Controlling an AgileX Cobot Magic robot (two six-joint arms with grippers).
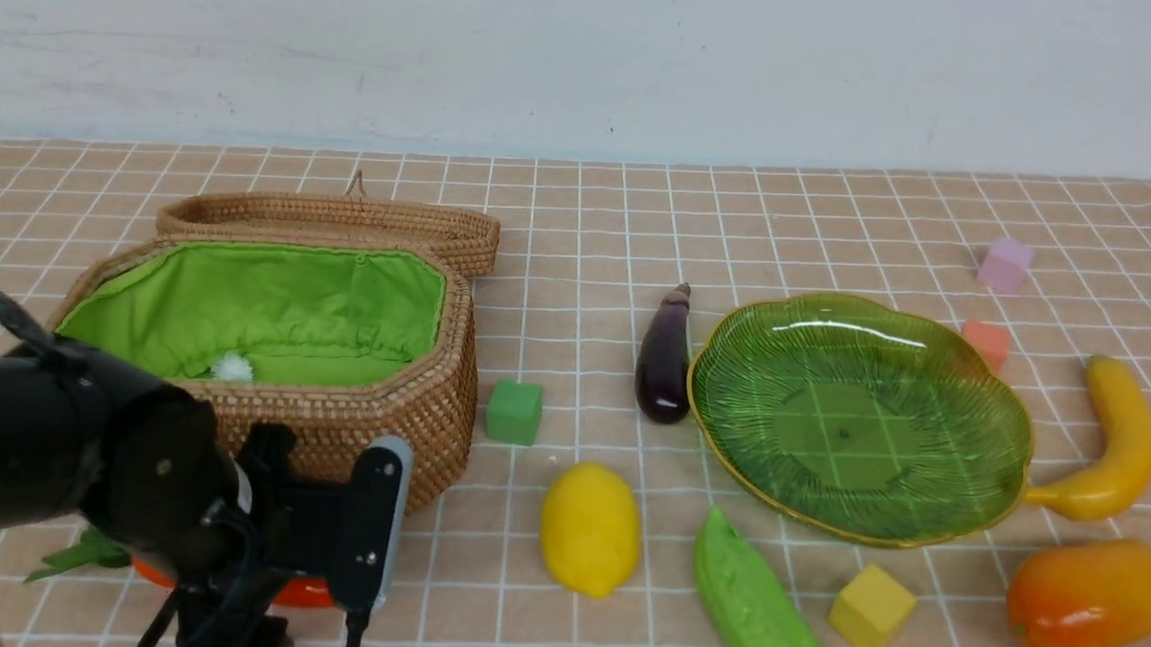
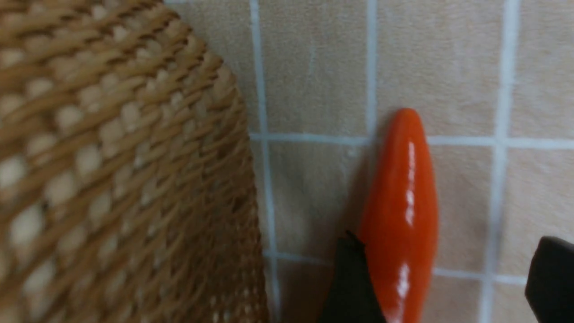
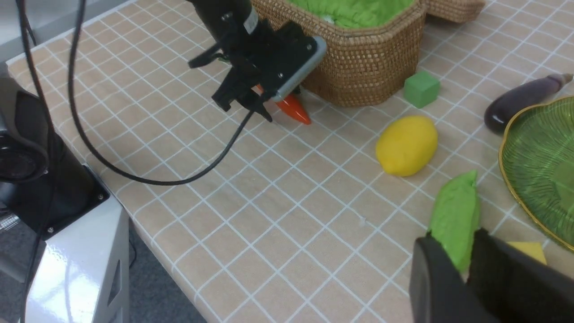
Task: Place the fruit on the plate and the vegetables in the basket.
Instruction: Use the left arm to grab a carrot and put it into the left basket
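Left gripper [image 2: 448, 251] jaws apart astride the carrot [image 2: 403, 202], one finger [image 2: 350, 282] touching it, the other clear. Carrot lies flat on the table [image 2: 314, 67], just beside the basket [image 2: 112, 157] wall

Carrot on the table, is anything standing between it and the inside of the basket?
Only the front wall of the basket: the carrot lies just outside it, so it must go up over the rim. The lid lies behind it, leaving the top open.

Orange carrot [image 2: 403, 202] flat beside wicker basket [image 1: 419, 404], eggplant [image 1: 665, 360] beside green plate [image 1: 920, 328]
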